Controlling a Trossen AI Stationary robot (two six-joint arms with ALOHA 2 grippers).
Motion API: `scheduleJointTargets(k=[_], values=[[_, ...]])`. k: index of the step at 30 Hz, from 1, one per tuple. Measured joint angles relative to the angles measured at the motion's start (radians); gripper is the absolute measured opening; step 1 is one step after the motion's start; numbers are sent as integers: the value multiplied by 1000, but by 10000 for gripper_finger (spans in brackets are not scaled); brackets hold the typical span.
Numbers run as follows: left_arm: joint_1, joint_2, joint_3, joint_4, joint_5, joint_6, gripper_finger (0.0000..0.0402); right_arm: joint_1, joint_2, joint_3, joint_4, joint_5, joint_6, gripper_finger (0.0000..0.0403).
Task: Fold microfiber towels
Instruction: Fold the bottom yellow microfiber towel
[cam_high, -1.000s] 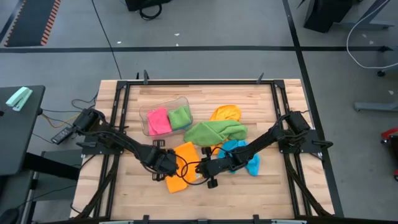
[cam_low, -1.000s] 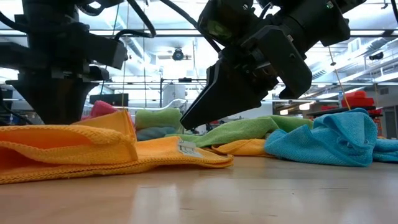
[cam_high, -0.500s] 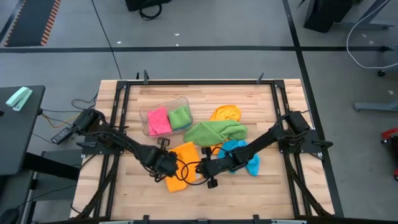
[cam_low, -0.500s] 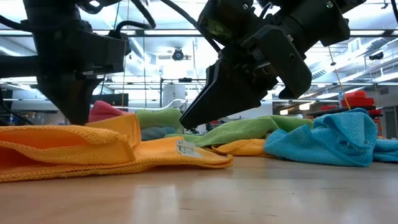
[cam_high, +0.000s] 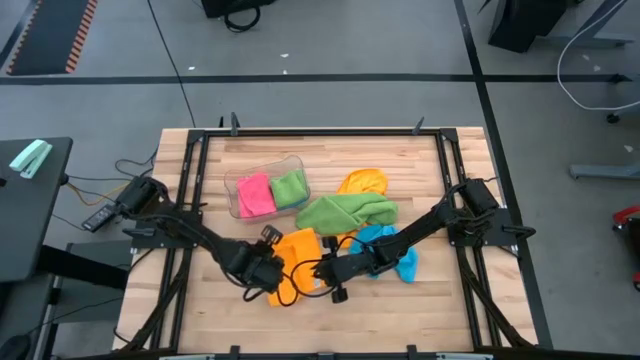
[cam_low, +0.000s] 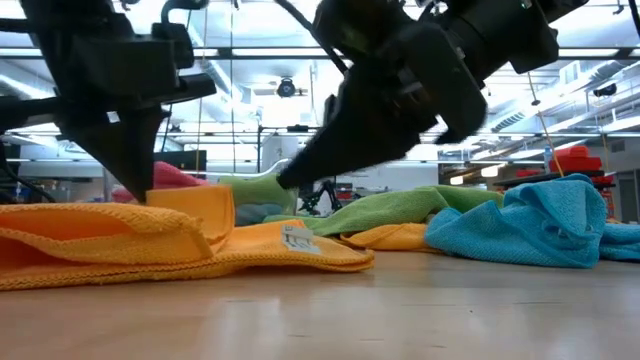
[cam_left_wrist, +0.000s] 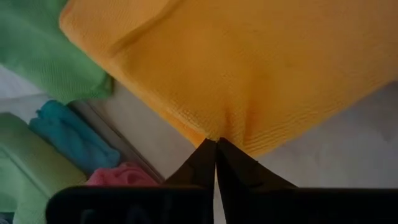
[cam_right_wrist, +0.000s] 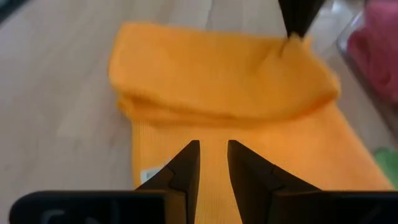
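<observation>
An orange microfiber towel (cam_high: 297, 262) lies half folded on the wooden table; its doubled part (cam_right_wrist: 217, 81) lies over a flat single layer (cam_right_wrist: 286, 168). My left gripper (cam_high: 266, 272) is shut on the towel's left side, also seen in the left wrist view (cam_left_wrist: 216, 144). My right gripper (cam_high: 323, 270) stands over the flat layer from the right, its fingers (cam_right_wrist: 194, 162) a narrow gap apart with nothing between them. In the low view its tips (cam_low: 282, 183) sit just above the cloth. My left gripper pinches an edge of the orange towel's doubled part (cam_left_wrist: 227, 132) between its two shut fingers. The fingers come from above, slanting down. One layer or several, I cannot tell. The pinched edge (cam_low: 150, 198) stands a little raised while the rest of the towel lies on the table.
A clear tub (cam_high: 262, 165) at the far left holds a pink and a green cloth. A crumpled green towel (cam_high: 345, 210), a second orange towel (cam_high: 362, 182) and a blue towel (cam_high: 388, 250) lie right of the middle. Bare wood (cam_high: 400, 320) runs along the near edge.
My left gripper has rolled about its own axis and shut on the orange towel's edge, which now stands a little raised. My right gripper has tipped its fingers up slightly off the flat layer.
</observation>
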Motion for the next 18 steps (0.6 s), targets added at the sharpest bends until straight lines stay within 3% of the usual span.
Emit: scheduleJointTargets(k=[6,10,18], values=[[15,0,0,7,3,-41,6,0,32,3,188,-68,-31,92],[29,0,0,16,3,-52,20,0,111,3,306,-78,-31,92],[36,1,0,25,4,-35,11,0,232,134,246,-97,-52,92]])
